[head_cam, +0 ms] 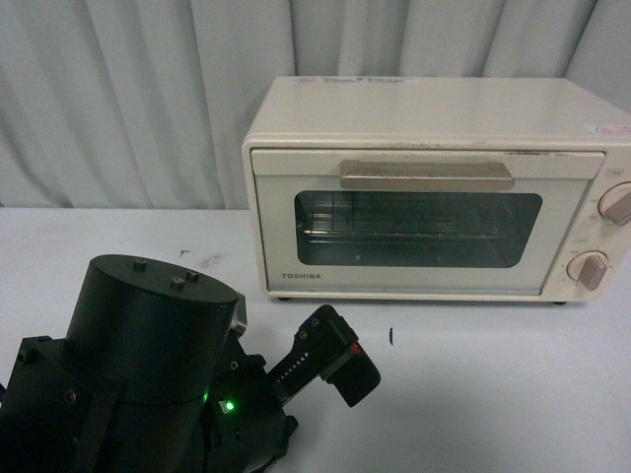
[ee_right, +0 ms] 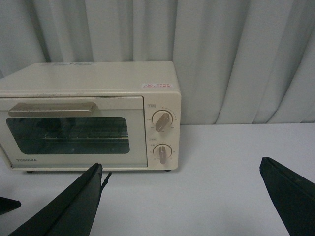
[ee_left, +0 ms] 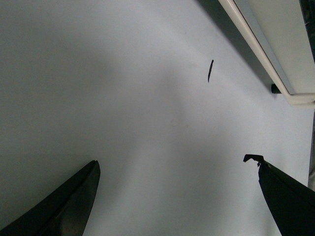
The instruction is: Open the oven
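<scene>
The cream-white TOSHIBA oven (head_cam: 434,187) stands at the back right of the white table, its glass door shut and upright. The beige bar handle (head_cam: 426,174) runs along the door's top, and two round knobs (head_cam: 601,236) are on its right side. The wire rack shows through the glass. My left gripper (head_cam: 345,365) is open and empty, low over the table in front of the oven's left end. The left wrist view shows its jaws wide apart (ee_left: 173,161) and the oven's bottom edge (ee_left: 275,44). My right gripper (ee_right: 181,164) is open, empty, facing the oven (ee_right: 88,118) from a distance.
A grey pleated curtain (head_cam: 128,99) hangs behind the table. A small black mark (head_cam: 390,336) lies on the table (head_cam: 493,394) in front of the oven. My left arm's black forearm (head_cam: 148,374) fills the lower left of the front view.
</scene>
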{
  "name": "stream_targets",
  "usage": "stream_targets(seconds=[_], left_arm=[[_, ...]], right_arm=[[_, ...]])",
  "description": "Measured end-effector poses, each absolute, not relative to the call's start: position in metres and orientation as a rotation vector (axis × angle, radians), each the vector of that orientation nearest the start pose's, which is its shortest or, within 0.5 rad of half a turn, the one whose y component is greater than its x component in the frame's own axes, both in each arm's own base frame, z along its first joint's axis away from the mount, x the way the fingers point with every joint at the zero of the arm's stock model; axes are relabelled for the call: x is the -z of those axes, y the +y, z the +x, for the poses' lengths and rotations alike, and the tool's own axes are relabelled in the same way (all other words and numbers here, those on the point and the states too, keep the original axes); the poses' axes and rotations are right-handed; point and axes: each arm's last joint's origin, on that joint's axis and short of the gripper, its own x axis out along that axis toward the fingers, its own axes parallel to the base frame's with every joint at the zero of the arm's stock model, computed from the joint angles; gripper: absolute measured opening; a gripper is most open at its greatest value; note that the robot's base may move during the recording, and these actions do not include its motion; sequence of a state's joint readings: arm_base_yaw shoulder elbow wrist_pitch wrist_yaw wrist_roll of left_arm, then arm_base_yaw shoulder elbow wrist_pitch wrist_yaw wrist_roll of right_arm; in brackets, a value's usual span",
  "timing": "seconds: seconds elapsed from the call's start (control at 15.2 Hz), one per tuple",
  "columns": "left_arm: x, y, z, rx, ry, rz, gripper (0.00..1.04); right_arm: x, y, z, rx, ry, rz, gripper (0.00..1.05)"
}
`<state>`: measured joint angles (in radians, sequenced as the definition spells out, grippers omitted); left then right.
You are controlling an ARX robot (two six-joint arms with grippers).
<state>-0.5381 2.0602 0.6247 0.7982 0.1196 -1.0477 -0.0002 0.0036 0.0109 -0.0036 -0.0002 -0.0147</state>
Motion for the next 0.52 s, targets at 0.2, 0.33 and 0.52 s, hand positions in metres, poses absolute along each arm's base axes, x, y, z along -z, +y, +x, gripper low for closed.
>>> stream_targets(seconds=[0.2, 0.33, 0.52], left_arm=[[-0.044, -0.164, 0.268, 0.239, 0.895, -0.840, 0.98], [-0.044, -0.165, 0.268, 0.242, 0.896, -0.840, 0.98], [-0.044, -0.165, 0.268, 0.244, 0.897, -0.840, 0.98]], right_arm=[[-0.169, 0.004, 0.105, 0.175, 0.134, -0.019, 0.98], [-0.201, 0.000, 0.128, 0.308, 0.044, -0.054, 0.98], [-0.243, 0.018, 0.209, 0.172, -0.070, -0.334, 0.98]])
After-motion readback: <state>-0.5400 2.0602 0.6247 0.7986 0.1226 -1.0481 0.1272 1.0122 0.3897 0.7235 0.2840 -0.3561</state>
